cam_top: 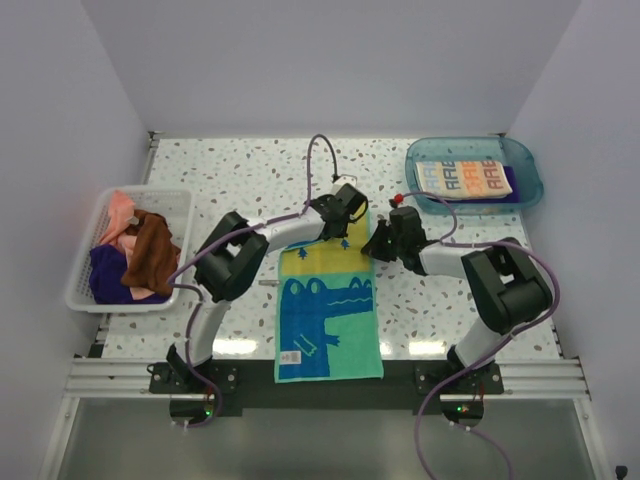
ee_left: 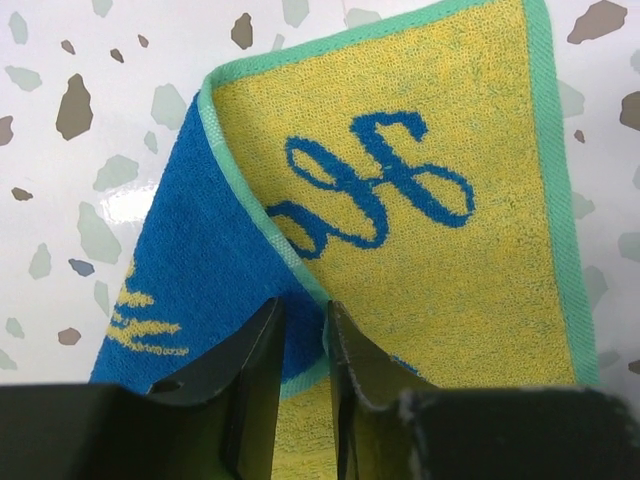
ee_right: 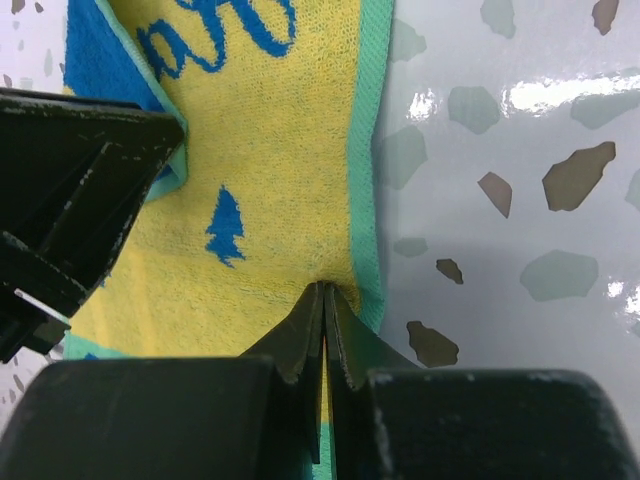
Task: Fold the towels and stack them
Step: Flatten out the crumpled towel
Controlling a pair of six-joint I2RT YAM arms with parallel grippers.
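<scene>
The crocodile towel (cam_top: 328, 320) lies on the table (cam_top: 250, 170), left of the blue tray (cam_top: 530, 185) and nearer to me. Its long axis runs near to far, yellow end farthest. The left gripper (ee_left: 305, 310) is at its turned-over far corner. The right gripper (ee_right: 323, 290) pinches the tray-side edge.

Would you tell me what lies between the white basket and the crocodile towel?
In the top view, the left arm, reaching to the crocodile towel, crosses that table, and a small grey strip lies by the towel's left edge.
</scene>
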